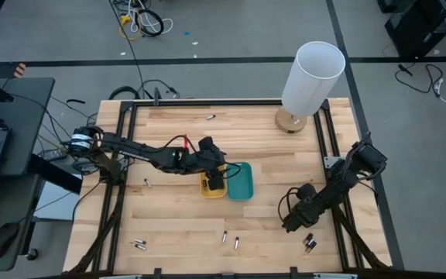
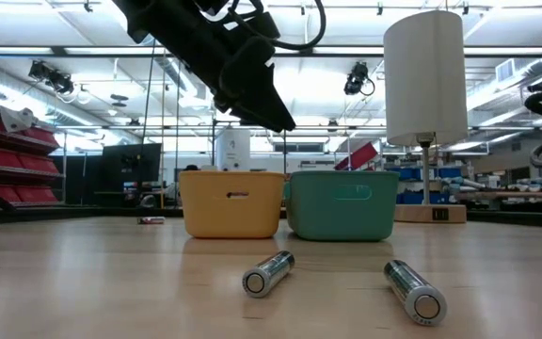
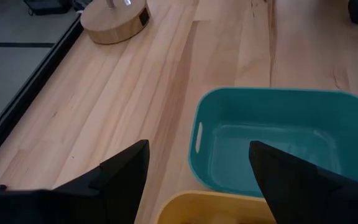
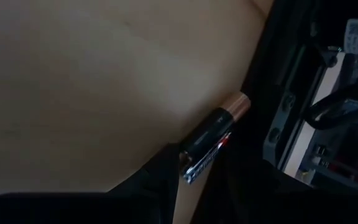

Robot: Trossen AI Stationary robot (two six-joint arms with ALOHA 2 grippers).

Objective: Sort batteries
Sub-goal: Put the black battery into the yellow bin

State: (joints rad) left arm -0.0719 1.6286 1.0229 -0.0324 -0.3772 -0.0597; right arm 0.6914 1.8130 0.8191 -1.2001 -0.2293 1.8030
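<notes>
Left hand over trays; right hand down at batteries, lower right of the high view.
Left hand (image 1: 217, 184) hangs open and empty above the yellow tray (image 1: 207, 188), beside the teal tray (image 1: 241, 181). Right hand (image 1: 299, 223) sits low on the surface (image 1: 176, 225), fingers around a black-and-copper battery (image 4: 215, 126); firm grip cannot be told. Other batteries (image 1: 230, 239) lie scattered along the lower edge.
</notes>
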